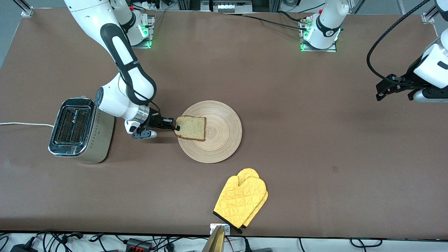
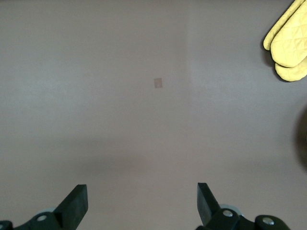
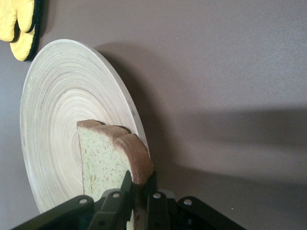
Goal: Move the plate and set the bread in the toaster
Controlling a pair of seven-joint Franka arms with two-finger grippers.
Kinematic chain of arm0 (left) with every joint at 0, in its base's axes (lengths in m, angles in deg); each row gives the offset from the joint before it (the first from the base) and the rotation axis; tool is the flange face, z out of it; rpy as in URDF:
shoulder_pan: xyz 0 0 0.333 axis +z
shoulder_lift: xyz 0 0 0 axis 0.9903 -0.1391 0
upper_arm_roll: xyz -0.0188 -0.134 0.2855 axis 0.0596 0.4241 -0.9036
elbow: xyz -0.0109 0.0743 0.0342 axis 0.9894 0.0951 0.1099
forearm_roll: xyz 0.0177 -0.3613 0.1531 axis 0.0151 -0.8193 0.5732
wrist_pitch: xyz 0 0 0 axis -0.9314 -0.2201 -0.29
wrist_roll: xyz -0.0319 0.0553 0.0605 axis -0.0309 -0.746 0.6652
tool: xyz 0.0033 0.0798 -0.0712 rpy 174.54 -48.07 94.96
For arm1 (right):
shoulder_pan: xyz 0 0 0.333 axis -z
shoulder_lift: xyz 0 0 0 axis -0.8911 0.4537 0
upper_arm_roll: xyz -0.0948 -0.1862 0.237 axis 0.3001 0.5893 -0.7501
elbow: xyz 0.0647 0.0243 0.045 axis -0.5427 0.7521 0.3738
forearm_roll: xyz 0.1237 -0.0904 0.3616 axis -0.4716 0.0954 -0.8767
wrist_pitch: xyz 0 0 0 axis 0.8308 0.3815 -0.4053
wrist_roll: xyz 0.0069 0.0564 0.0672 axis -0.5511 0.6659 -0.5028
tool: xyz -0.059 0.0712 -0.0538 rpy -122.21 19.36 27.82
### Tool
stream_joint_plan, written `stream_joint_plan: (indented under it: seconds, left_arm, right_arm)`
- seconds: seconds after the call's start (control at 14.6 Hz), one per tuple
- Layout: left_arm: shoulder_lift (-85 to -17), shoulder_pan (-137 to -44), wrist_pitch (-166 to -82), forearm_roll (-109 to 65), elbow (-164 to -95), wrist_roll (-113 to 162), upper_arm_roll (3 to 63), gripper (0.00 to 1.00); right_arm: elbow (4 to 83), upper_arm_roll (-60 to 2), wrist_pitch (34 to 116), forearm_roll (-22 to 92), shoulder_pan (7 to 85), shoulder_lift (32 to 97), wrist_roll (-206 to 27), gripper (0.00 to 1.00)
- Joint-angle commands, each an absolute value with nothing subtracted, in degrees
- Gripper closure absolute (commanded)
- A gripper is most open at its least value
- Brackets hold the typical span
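The pale wooden plate (image 1: 213,134) lies mid-table. My right gripper (image 1: 176,126) is shut on the edge of the bread (image 1: 191,128), a light brown slice with a darker crust, held over the plate's edge toward the toaster. In the right wrist view the fingers (image 3: 125,188) pinch the bread (image 3: 103,163) in front of the plate (image 3: 62,105). The toaster (image 1: 78,130), chrome-topped with two empty slots, stands toward the right arm's end of the table. My left gripper (image 1: 381,91) is open and empty, up over bare table at the left arm's end; its gap (image 2: 142,201) shows only tabletop.
A pair of yellow oven mitts (image 1: 242,200) lies nearer the front camera than the plate, also showing in the left wrist view (image 2: 288,45) and right wrist view (image 3: 19,26). The toaster's white cord (image 1: 21,124) runs off the table's end.
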State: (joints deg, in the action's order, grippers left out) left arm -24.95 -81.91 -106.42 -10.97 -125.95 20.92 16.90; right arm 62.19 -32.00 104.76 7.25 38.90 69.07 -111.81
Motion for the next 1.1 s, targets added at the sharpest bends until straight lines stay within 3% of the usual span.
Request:
stream_joint_plan:
  seconds: [0.0, 0.27, 0.82, 1.03]
  left_arm:
    - [-26.2, -81.4, -105.0, -11.8, -123.4, 20.4, 18.0, 0.00]
    - [-26.3, -81.2, -105.0, -11.8, -123.3, 20.4, 18.0, 0.00]
    - [-26.3, -81.0, -104.6, -11.9, -123.3, 20.3, 18.0, 0.00]
    - [-26.3, -81.0, -104.1, -11.9, -123.3, 20.4, 18.0, 0.00]
  right_arm:
    - [61.2, -31.7, 104.8, 6.7, 39.1, 69.9, -112.5, 0.90]
    - [61.4, -31.6, 104.8, 6.7, 39.5, 70.3, -113.9, 1.00]
    - [61.4, -31.2, 103.1, 6.7, 40.2, 70.4, -114.9, 1.00]
    - [61.3, -31.2, 102.8, 6.7, 40.8, 70.9, -115.3, 0.95]
